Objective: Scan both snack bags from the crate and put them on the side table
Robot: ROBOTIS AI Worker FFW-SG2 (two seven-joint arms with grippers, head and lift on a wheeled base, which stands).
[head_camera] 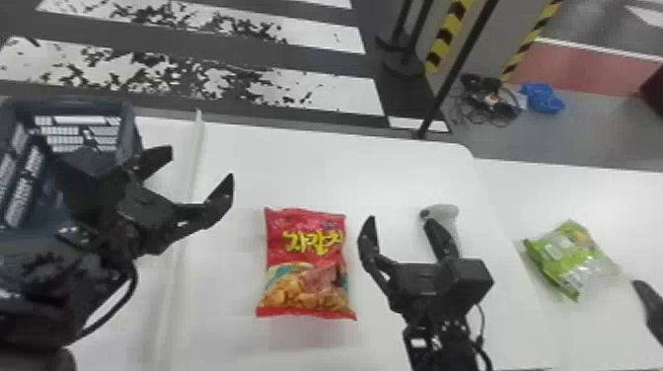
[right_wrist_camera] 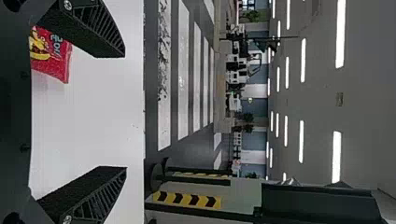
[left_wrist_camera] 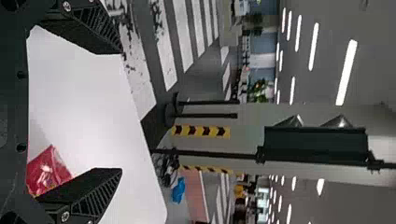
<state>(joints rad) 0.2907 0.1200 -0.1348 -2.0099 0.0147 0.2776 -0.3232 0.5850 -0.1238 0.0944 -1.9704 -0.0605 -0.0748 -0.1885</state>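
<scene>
Red bag [head_camera: 307, 264] on worktop [head_camera: 315, 167] between left tool [head_camera: 202, 160] and right tool [head_camera: 400, 219]; green bag [head_camera: 567, 259] on side table [head_camera: 582, 197]. Both tools wide open, empty. Likely light, slippery film, crushable contents; we grip mid-body gently.

The head camera looked forward and steeply down from above the white table [head_camera: 296, 163], with the dark crate [head_camera: 69, 104] at 9 o'clock and the green snack bag [head_camera: 567, 256] between 3 and 4. The left wrist camera, close behind the fingers of the left gripper [head_camera: 202, 163], faced outward toward about 1 o'clock, low across the tabletop; the right, just behind those of the right gripper [head_camera: 400, 220], faced about 12. Both were turned on their side and took in the ceiling lights [left_wrist_camera: 346, 72] and traffic light [left_wrist_camera: 315, 143]. All 3 views shared the red snack bag [head_camera: 307, 264], tabletop and crosswalk stripes [head_camera: 325, 91].
</scene>
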